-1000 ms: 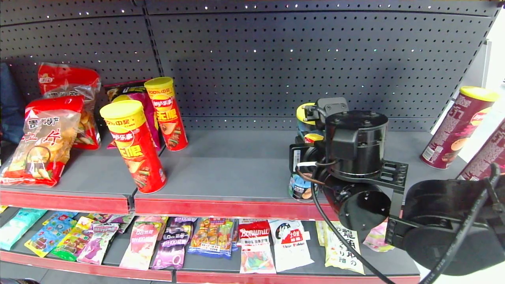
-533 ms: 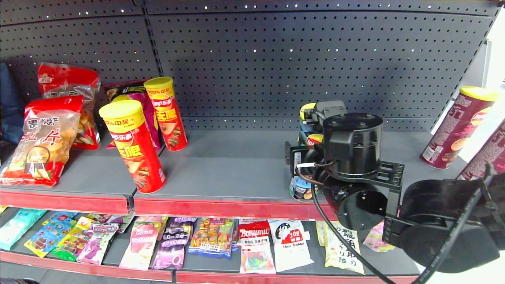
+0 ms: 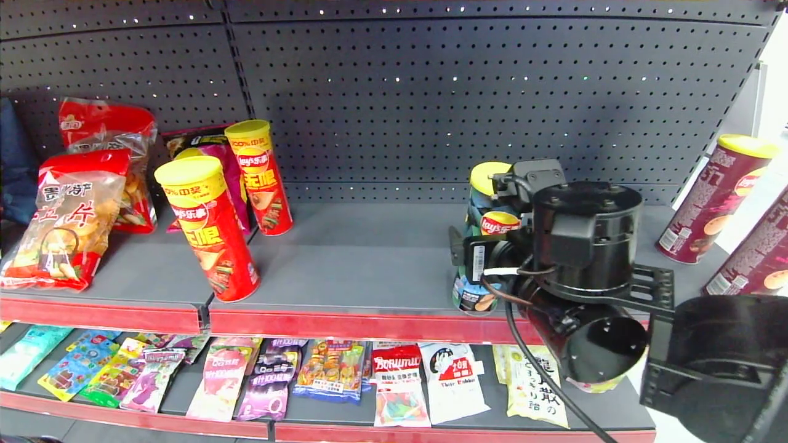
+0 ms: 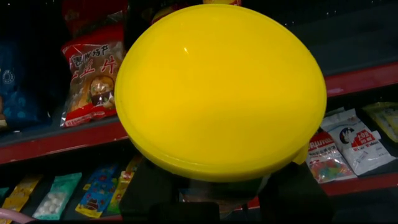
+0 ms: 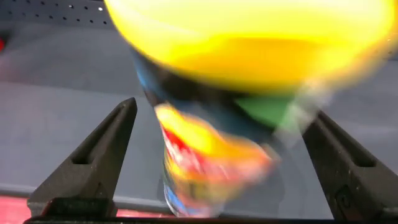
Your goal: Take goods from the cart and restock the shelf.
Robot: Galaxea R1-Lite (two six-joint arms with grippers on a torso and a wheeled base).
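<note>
The dark chip can, with a yellow lid and a red-and-yellow logo, stands upright near the shelf's front edge. The right end effector is spread wide, flanking it. A second yellow lid fronts the left end effector; I cannot tell its grip.

We see a can end-on and very close, its round yellow lid turned toward us. Under the lid's rim the dark left gripper flanks the can's body and clasps it. Behind it, a shelf with a red front edge carries a red snack bag. On the lower shelf lie flat candy packets and two white packets.
</note>
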